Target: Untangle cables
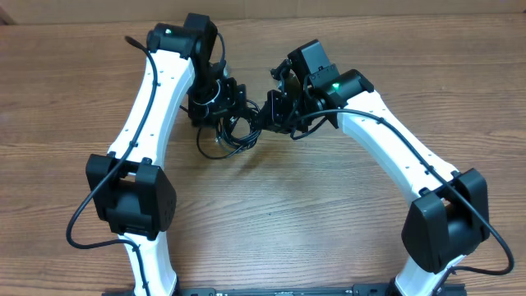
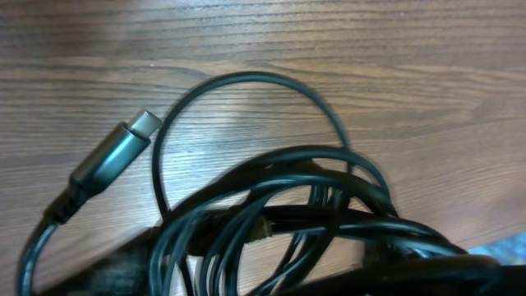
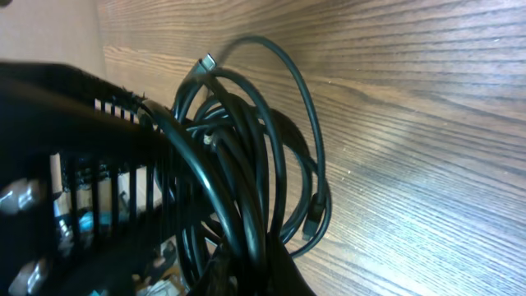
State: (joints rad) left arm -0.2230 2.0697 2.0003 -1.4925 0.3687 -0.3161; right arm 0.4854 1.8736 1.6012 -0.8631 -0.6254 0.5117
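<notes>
The cables (image 1: 232,133) hang tangled above the wooden surface (image 1: 271,214) between the arms. The right end effector (image 1: 265,117) is closed, apparently pinching strands; I cannot tell the left end effector's state. Pulling could cinch the crossed loops, or snag the silver-tipped plug (image 2: 123,150)

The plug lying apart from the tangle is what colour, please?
Metallic grey plug, silver tip; best in left wrist view.
</notes>
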